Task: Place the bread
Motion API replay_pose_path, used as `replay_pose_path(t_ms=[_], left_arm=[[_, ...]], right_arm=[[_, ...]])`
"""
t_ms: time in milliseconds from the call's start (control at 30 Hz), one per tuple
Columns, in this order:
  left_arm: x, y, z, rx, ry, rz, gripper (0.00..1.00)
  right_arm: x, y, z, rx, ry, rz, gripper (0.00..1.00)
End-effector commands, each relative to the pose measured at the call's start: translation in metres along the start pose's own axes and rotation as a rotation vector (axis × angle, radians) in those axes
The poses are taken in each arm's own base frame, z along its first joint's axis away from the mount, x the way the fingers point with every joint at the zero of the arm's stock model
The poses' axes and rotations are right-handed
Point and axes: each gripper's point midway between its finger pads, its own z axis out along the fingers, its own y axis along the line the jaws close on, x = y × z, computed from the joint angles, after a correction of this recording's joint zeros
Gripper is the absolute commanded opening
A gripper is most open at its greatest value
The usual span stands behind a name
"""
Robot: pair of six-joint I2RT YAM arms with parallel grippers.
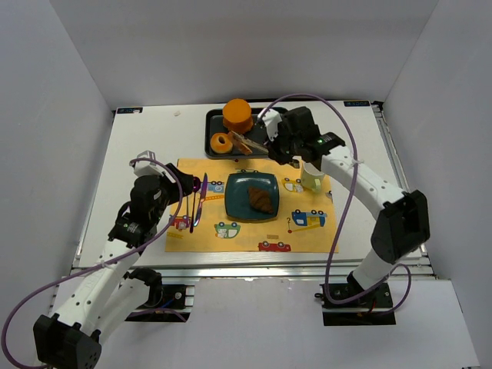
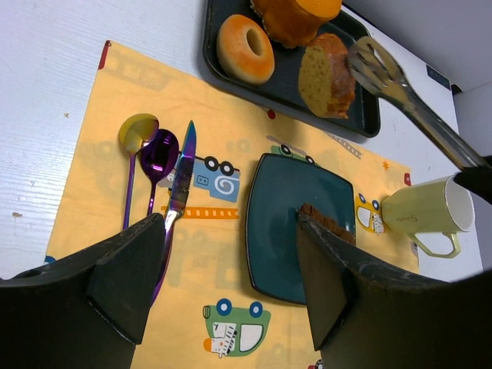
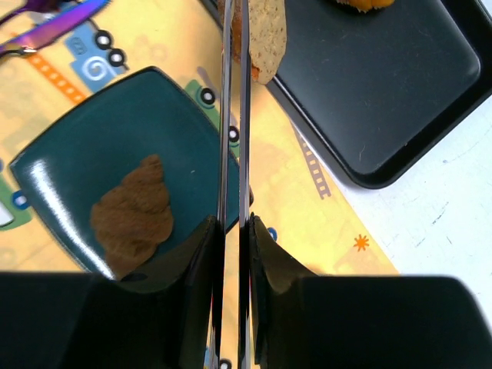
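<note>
The flat golden-tan bread slice stands on edge at the front of the black tray. My right gripper is shut on a pair of metal tongs, whose tips meet the slice. The tong arms are squeezed close together, and the slice seems pinched between them. The dark brown croissant-shaped bread lies on the teal square plate in the middle of the yellow placemat. My left gripper hangs open and holds nothing, above the mat by the spoons.
An orange cylinder and a glazed ring doughnut share the tray. A pale yellow mug stands to the right of the plate. A purple knife and two spoons lie to the left of it. White walls enclose the table.
</note>
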Motion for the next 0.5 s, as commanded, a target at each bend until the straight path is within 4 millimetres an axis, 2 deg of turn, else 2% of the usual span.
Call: replay_pose_path(t_ms=[0,67,100,200,233,467], left_arm=[[-0.011,-0.006,-0.001,0.011,-0.021,0.004,0.78],[-0.011,-0.006,-0.001,0.011,-0.021,0.004,0.78],[-0.011,-0.006,0.000,0.009,-0.018,0.004,0.78],[-0.011,-0.007,0.001,0.013,-0.018,0.004,0.78],[-0.012,-0.008,0.001,0.015,-0.018,0.004,0.78],[-0.012,-0.009,0.001,0.016,-0.015,0.001,0.78]], right_arm=[[-0.019,0.012,-0.030,-0.038,-0.095,-0.011,0.00],[-0.016,0.020,-0.041,-0.063,-0.102,-0.037,0.00],[-0.002,0.026,-0.041,-0.083,-0.075,-0.040,0.00],[0.006,0.033,-0.057,-0.094,-0.083,-0.098,0.00],[0.018,0.037,-0.056,-0.106,-0.063,-0.108,0.00],[0.048,0.053,-0.072,-0.157,-0.036,-0.228,0.01]])
